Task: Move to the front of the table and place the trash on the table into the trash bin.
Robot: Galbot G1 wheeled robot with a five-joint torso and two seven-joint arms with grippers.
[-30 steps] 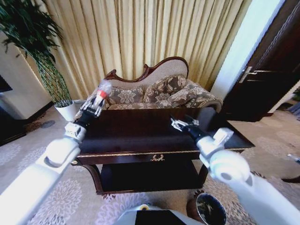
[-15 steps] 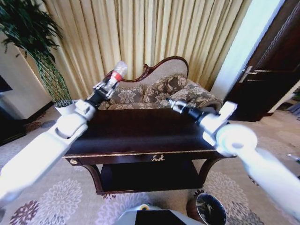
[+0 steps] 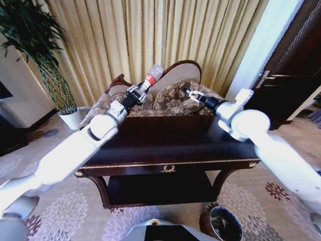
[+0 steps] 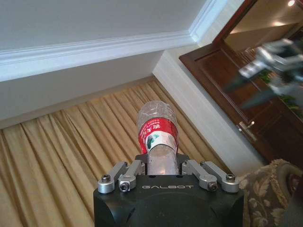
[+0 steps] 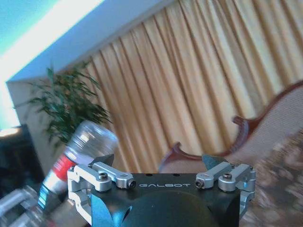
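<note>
My left gripper (image 3: 141, 90) is shut on the trash, a clear plastic bottle (image 3: 152, 75) with a red label, held tilted high above the far edge of the table (image 3: 170, 145). In the left wrist view the bottle (image 4: 157, 128) stands straight out from between the fingers (image 4: 124, 176). My right gripper (image 3: 190, 93) hangs open in the air to the right of the bottle, above the table's far side, with nothing in it. From the right wrist the bottle (image 5: 75, 158) lies beside the open right gripper (image 5: 158, 161). The dark round trash bin (image 3: 225, 224) stands on the carpet below the table's front right corner.
A floral sofa (image 3: 173, 98) with a carved back stands just behind the table, before gold curtains (image 3: 150, 35). A tall plant in a white pot (image 3: 70, 118) is at the back left. A dark wooden door (image 3: 288, 75) is on the right.
Both arms have risen and reached forward. The left gripper carried the bottle up and rightward toward the middle. The right gripper lifted from over the table toward the sofa.
</note>
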